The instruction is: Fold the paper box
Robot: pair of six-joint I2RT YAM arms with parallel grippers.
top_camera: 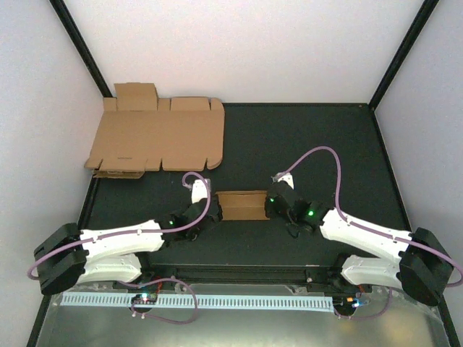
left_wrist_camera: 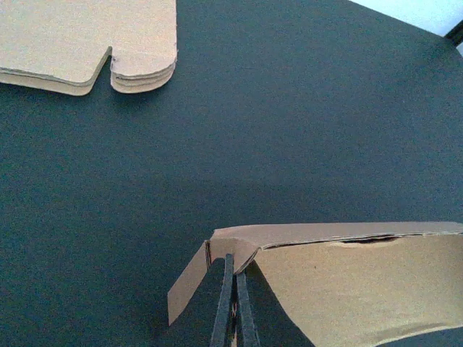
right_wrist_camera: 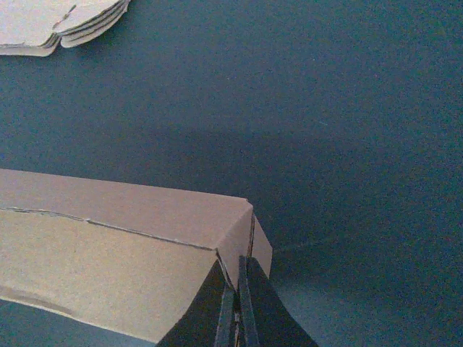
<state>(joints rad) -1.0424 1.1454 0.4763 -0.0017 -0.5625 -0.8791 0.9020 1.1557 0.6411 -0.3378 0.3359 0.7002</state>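
Note:
The paper box (top_camera: 242, 204), plain brown and half-folded into a small rectangular shape, rests on the black mat between my two arms. My left gripper (top_camera: 212, 209) is at its left end. In the left wrist view the box (left_wrist_camera: 362, 282) fills the lower right, and the left gripper (left_wrist_camera: 235, 271) is shut on its end wall, beside a loose tab (left_wrist_camera: 187, 282) that sticks out to the left. My right gripper (top_camera: 272, 204) is at the right end. In the right wrist view the right gripper (right_wrist_camera: 236, 278) is shut on the end flap of the box (right_wrist_camera: 108, 253).
A stack of larger flat cardboard sheets (top_camera: 159, 137) lies at the back left of the mat; its corner shows in both wrist views (left_wrist_camera: 87, 43) (right_wrist_camera: 58, 25). White walls and black posts enclose the mat. A white ribbed strip (top_camera: 217, 300) runs along the near edge.

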